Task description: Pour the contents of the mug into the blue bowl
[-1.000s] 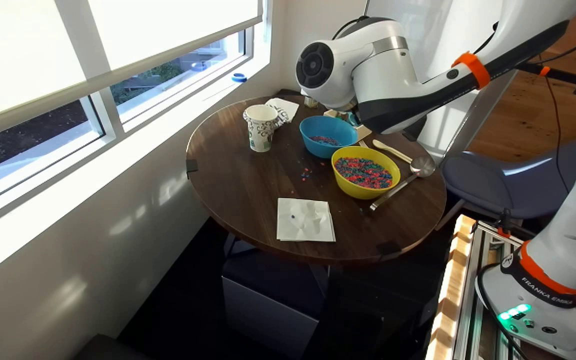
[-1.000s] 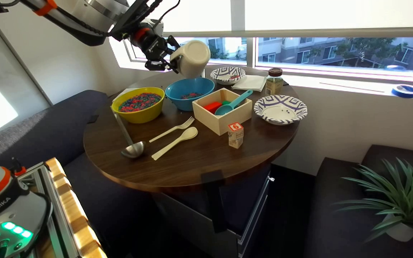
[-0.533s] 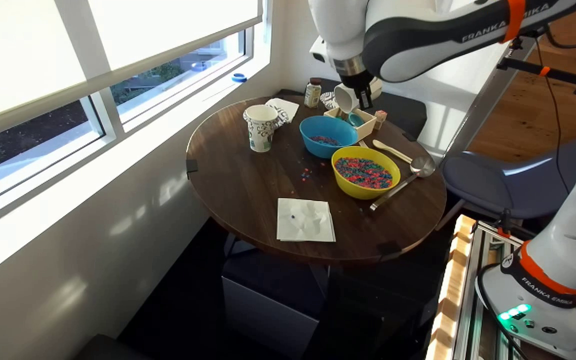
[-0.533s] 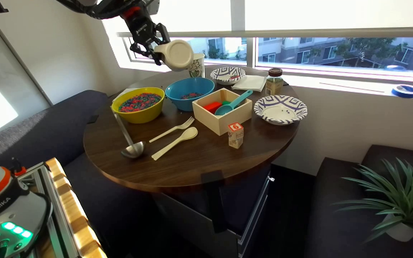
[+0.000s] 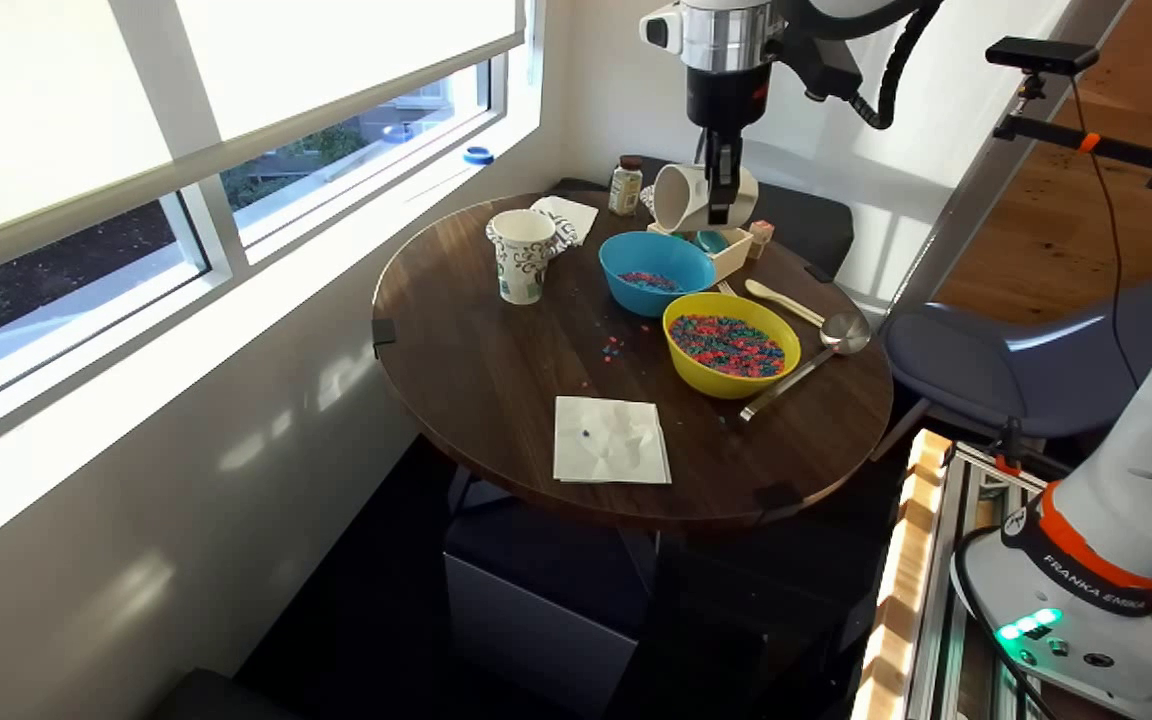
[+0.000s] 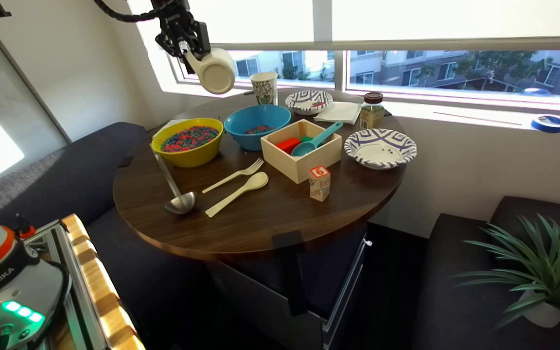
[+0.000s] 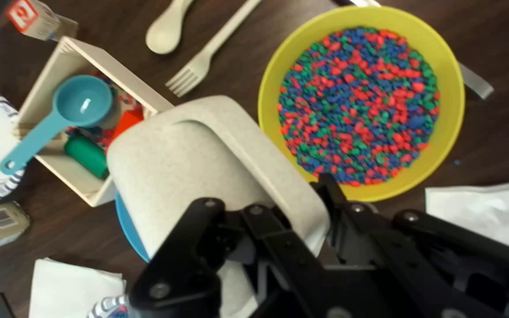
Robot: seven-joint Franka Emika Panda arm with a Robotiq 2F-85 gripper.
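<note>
The cream-white mug (image 5: 674, 205) is lifted above the table and tipped onto its side. Its mouth faces left in an exterior view, and its round base (image 6: 218, 78) shows in an exterior view. My gripper (image 7: 296, 198) is shut on the mug's handle; it also shows in both exterior views (image 5: 723, 190). The mug body (image 7: 170, 163) fills the middle of the wrist view. The blue bowl (image 5: 620, 290) stands below with some pink and blue pellets in it. Only a sliver of the blue bowl (image 7: 130, 227) shows past the mug in the wrist view. The mug's inside contents cannot be seen.
A yellow bowl (image 5: 691, 372) full of coloured pellets stands beside the blue bowl. A wooden box (image 6: 289, 165) with a teal scoop, a paper cup (image 5: 519, 265), a jar (image 6: 372, 113), patterned bowls (image 6: 381, 163), stacked blocks (image 6: 319, 183), cutlery and a ladle (image 6: 181, 203) are around.
The arm has swung and the wrist has turned to point more downward. The mug, still held, has moved from above the blue bowl leftward in an exterior view.
</note>
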